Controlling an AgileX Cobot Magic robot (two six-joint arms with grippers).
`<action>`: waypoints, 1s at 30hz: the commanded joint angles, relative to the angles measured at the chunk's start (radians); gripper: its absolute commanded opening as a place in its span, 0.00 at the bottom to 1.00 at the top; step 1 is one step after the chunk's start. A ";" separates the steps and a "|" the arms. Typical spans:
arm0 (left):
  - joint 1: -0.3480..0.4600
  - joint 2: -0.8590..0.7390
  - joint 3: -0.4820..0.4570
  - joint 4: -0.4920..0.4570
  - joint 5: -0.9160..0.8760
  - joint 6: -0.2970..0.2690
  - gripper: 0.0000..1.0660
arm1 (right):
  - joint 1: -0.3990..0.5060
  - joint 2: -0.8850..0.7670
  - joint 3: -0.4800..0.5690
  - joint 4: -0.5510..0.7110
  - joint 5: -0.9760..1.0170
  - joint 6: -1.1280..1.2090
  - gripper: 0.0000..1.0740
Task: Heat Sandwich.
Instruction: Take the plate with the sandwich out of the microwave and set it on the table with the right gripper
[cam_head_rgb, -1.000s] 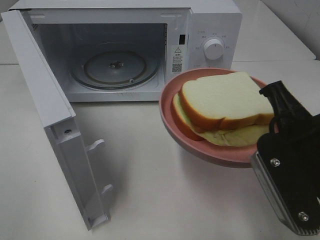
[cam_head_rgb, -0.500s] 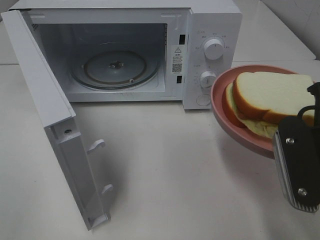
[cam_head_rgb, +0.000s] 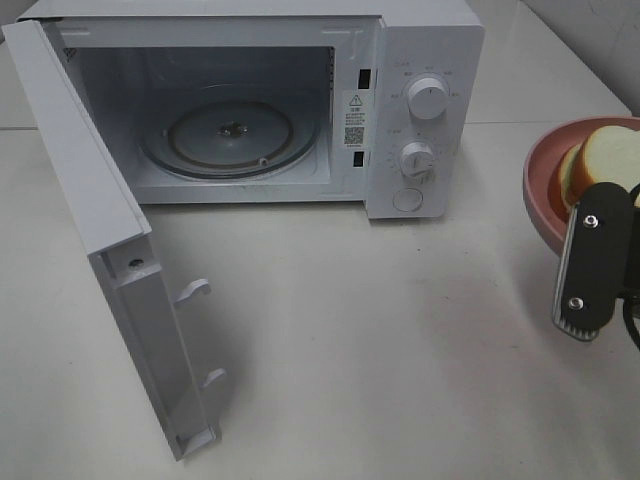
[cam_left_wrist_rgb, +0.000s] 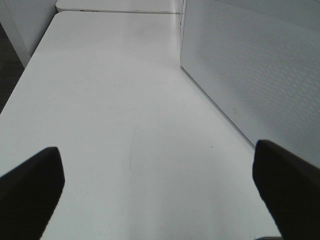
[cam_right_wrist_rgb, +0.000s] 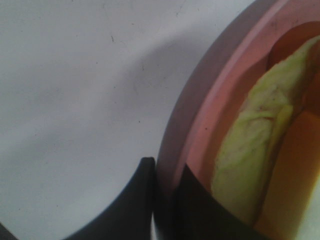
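- Exterior high view: a boxy white microwave (cam_head_rgb: 420, 40) stands at the back of a smooth, pale matte table (cam_head_rgb: 400, 360); its door (cam_head_rgb: 110, 250) is swung fully out toward the left, showing a thick white edge with two hooked plastic latches (cam_head_rgb: 195, 290); inside, a round clear glass turntable (cam_head_rgb: 232, 135) lies flat on the cavity floor; the control panel carries two round ribbed knobs (cam_head_rgb: 427, 100) stacked above a flat round button (cam_head_rgb: 408, 199).
- At the far right edge of that view, well apart from the microwave, a round pink plate (cam_head_rgb: 540, 185) with a smooth raised rim is partly cut off by the frame; on it sits the sandwich (cam_head_rgb: 605, 155), soft white bread with a tan-brown crust; a flat black and grey part of the right arm (cam_head_rgb: 592, 262), fixed with two screws, crosses in front of it.
- Right wrist view: the right gripper (cam_right_wrist_rgb: 167, 200) has its dark, curved fingers (cam_right_wrist_rgb: 137, 200) drawn together on the plate's rim, one outside and one inside; the sandwich's pale yellow-green, crumpled filling shows just beyond the inner finger.
- Left wrist view: the left gripper (cam_left_wrist_rgb: 160, 187) has its two blunt black fingertips (cam_left_wrist_rgb: 30, 185) set wide apart over bare tabletop, holding nothing; a white panel (cam_left_wrist_rgb: 260, 65) with a fine dotted texture stands beside it.
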 joint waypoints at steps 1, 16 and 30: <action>0.003 -0.008 0.001 -0.008 0.000 -0.004 0.92 | 0.000 0.047 -0.017 -0.072 -0.001 0.091 0.01; 0.003 -0.008 0.001 -0.008 0.000 -0.004 0.92 | -0.009 0.292 -0.099 -0.144 -0.029 0.335 0.03; 0.003 -0.008 0.001 -0.008 0.000 -0.004 0.92 | -0.221 0.449 -0.182 -0.142 -0.069 0.452 0.04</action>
